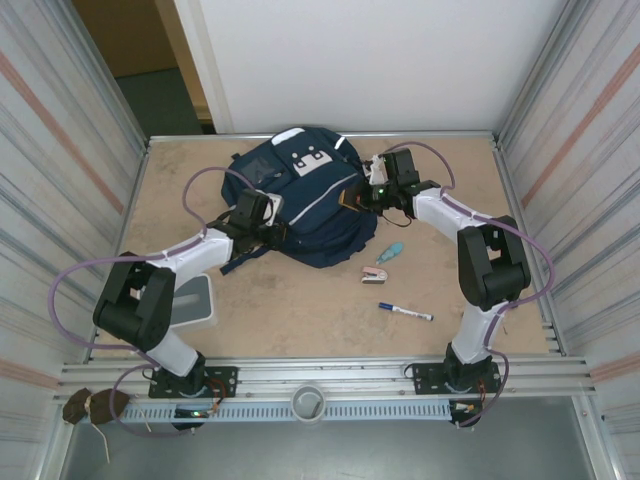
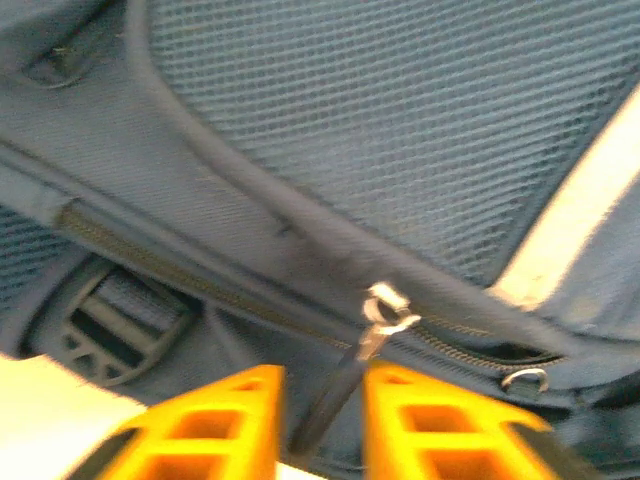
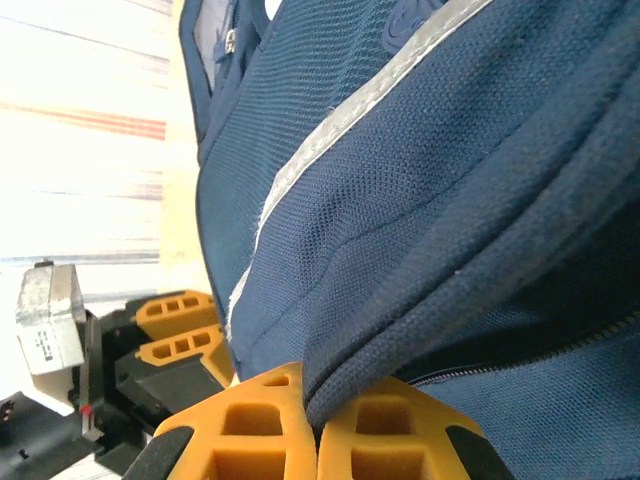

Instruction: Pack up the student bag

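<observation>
Pinching a coarse-woven navy fold of the student bag [image 1: 310, 215] at 3 o'clock, the right pincer [image 3: 315, 425] is clenched; the left pincer [image 2: 322, 405], at 8 o'clock, stands parted astride the metal zipper pull [image 2: 383, 318].

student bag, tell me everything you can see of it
The student bag is a navy woven-fabric backpack lying slumped on the far middle of the table. It has a white patch near its top, a pale reflective stripe, a mesh panel, a dark plastic buckle and a zip with a metal zipper pull. The right arm's jaws pinch a fold of its fabric; the left arm's jaws stand apart around the pull's tab.
</observation>
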